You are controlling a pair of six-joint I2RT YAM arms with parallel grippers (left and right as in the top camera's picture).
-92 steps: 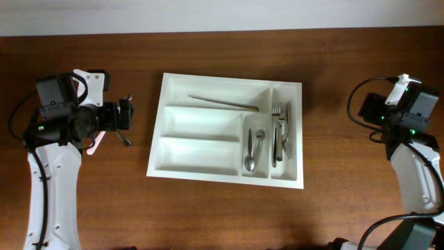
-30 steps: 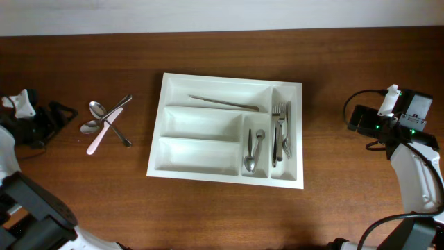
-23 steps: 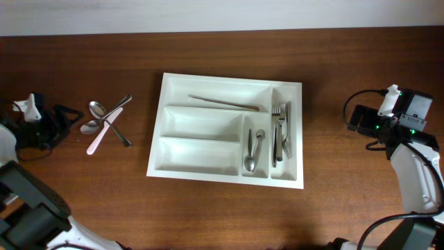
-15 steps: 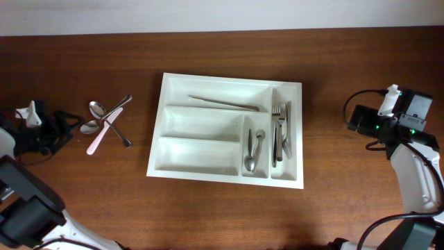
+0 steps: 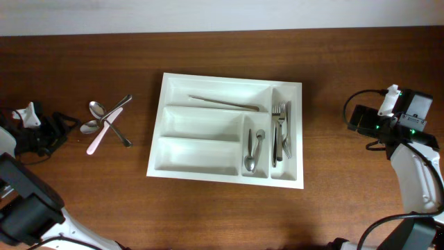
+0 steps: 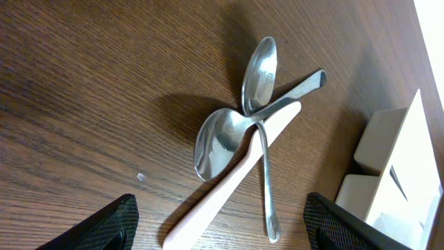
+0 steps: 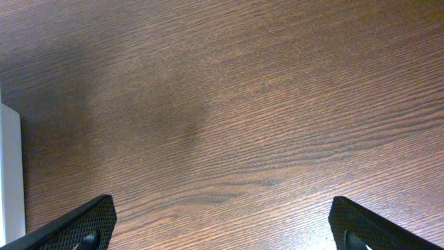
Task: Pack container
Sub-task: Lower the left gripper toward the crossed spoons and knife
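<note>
Overhead view: your L gripper (image 6: 222, 223) has pulled back off the loose cutlery and now sits far left of the container (image 5: 164, 125), fingers spread wide, holding nothing. That uncovers the pile btwn it and the container's left wall: two loose spoons (image 6: 216, 146) crossed w/ a pink-handled utensil (image 6: 229, 178). Judging by this, a fresh pick is being lined up; those 3 pcs aren't packed yet. The container lies centre frame, w/ forks (image 5: 280, 128) in its rightmost slot, packed spoons (image 5: 252, 154) in the slot beside, and a thin utensil (image 5: 223, 103) in the top long slot. The R gripper (image 7: 225, 226), also spread and empty, hangs well right of the container.
</note>
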